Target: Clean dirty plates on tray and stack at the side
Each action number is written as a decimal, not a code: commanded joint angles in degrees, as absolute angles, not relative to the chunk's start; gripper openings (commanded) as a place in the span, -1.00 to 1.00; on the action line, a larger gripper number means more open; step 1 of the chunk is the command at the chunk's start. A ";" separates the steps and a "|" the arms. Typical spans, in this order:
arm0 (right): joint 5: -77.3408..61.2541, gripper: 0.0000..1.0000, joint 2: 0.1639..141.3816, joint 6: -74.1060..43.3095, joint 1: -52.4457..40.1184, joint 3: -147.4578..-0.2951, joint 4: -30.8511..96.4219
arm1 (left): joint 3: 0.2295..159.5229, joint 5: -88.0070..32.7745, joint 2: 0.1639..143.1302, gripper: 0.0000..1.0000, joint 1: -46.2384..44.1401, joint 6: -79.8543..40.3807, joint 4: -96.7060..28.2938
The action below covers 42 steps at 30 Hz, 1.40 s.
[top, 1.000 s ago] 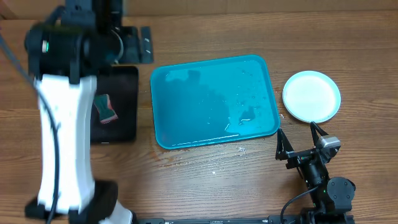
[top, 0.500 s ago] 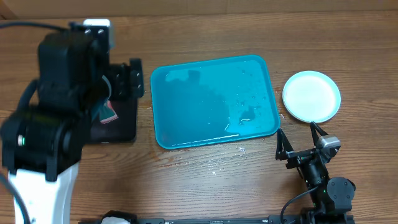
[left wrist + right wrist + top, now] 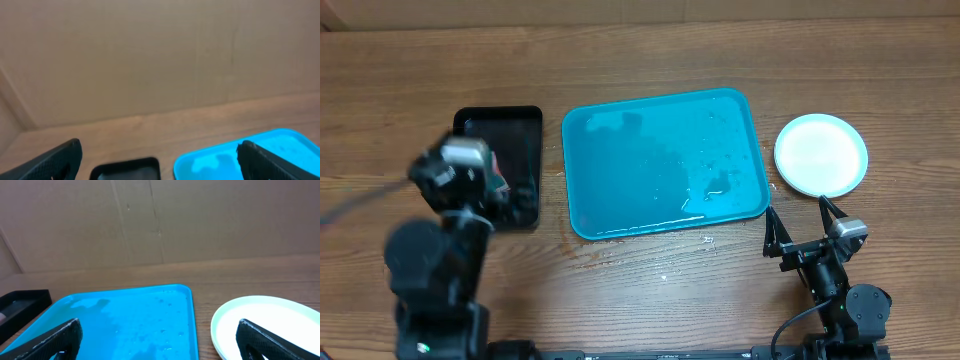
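bench [image 3: 650,300] bare wood | tray [image 3: 665,165] wet, no plates on it | plate [image 3: 821,154] just right of tray, looks clean | left gripper [image 3: 160,160] high over black tray, right gripper [image 3: 160,340] near tray's front, both spread wide, empty | task looks finished

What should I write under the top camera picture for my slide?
Wet blue tray lies between a black tray and a white plate.

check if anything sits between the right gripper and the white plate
Nothing visible does: only table separates the open right gripper from the white plate; the blue tray lies off to its left.
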<state>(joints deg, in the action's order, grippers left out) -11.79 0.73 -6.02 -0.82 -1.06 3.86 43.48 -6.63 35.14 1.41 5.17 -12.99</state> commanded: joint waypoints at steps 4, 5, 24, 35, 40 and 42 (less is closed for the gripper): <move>-12.29 1.00 0.16 -5.96 -0.73 -0.45 3.42 | 25.98 -8.60 21.96 1.00 1.72 7.09 -2.90; -12.29 1.00 0.16 -5.96 -0.73 -0.45 3.42 | 23.57 -8.51 20.01 0.99 1.52 7.11 -1.69; -12.29 1.00 0.16 -5.96 -0.73 -0.45 3.42 | 1.37 2.00 0.19 0.99 -1.52 7.31 2.15; -12.29 1.00 0.16 -5.96 -0.73 -0.45 3.42 | 0.30 0.43 0.25 0.99 -1.52 7.09 -4.45; -12.29 1.00 0.16 -5.96 -0.73 -0.45 3.44 | 0.30 0.43 0.27 1.00 -1.52 7.09 -4.45; -12.29 1.00 0.16 -5.96 -0.73 -0.45 3.44 | 0.30 0.43 0.27 1.00 -1.52 7.09 -4.47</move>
<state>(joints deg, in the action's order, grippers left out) -11.81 0.73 -6.02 -0.84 -1.06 3.88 0.51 0.69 0.86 -1.15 6.24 -4.56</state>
